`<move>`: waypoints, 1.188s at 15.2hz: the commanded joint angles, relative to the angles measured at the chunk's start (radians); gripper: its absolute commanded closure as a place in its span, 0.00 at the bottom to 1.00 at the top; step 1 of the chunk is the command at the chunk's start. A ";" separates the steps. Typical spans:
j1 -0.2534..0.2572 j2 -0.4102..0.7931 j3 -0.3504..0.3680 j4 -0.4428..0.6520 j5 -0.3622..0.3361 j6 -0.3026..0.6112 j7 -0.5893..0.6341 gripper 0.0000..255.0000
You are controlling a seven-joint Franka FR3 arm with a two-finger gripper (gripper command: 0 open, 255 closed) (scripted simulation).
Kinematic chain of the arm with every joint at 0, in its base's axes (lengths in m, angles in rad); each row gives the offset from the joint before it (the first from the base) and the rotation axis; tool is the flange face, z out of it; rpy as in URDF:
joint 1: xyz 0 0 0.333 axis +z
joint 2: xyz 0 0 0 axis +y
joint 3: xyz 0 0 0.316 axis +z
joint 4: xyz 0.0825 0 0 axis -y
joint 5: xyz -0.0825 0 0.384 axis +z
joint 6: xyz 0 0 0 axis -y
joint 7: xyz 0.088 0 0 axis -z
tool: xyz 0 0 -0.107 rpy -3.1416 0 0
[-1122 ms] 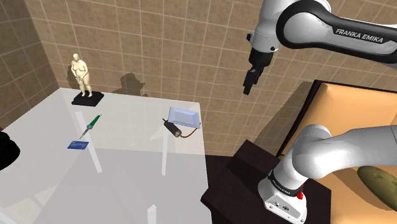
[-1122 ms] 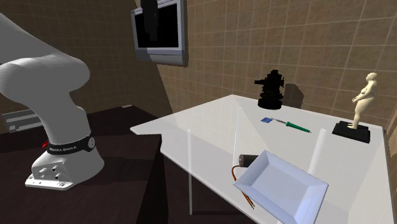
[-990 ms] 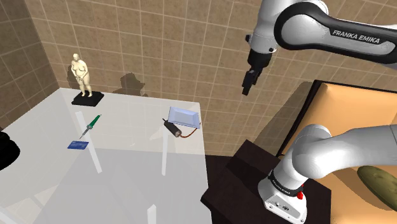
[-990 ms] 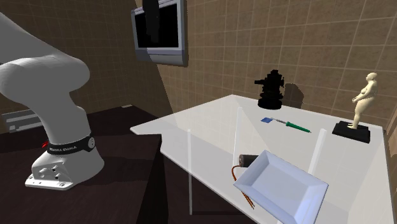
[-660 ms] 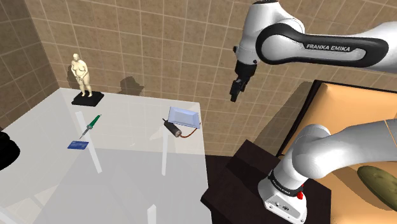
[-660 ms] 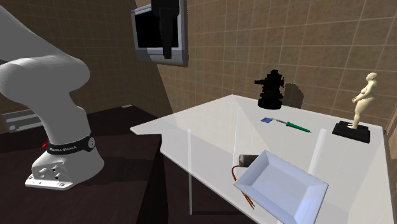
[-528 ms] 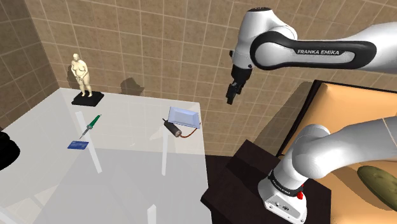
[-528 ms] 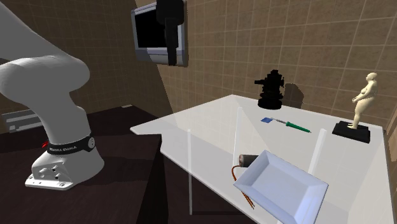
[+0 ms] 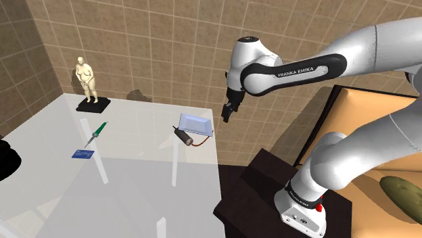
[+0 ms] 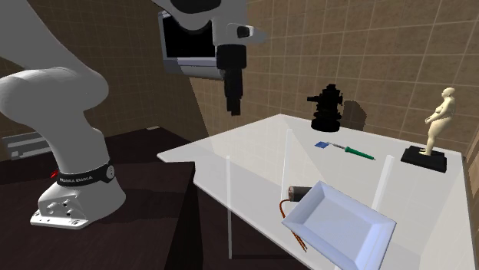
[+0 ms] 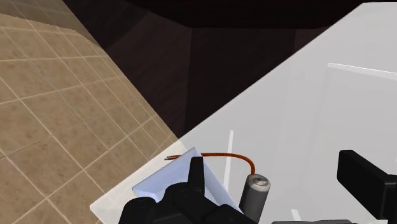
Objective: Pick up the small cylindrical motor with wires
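Tan tiled walls back your white surface (image 9: 135, 182), where one dark motor (image 9: 183, 134) lies flat just beside one tray (image 9: 196, 124), long axis slanting, orange wires trailing toward the shoulder view's right. You also have one figurine (image 9: 86, 78), one green-handled tool (image 9: 97, 132) and one blue card (image 9: 83, 154). Your hand (image 9: 227, 113) hangs spread in the air, holding nothing.
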 commanded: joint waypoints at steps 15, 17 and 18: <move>-0.018 0.627 0.011 0.201 -0.133 0.450 0.135 0.00; -0.011 0.707 0.004 0.252 -0.154 0.483 0.153 0.00; -0.008 0.748 0.000 0.279 -0.163 0.498 0.161 0.00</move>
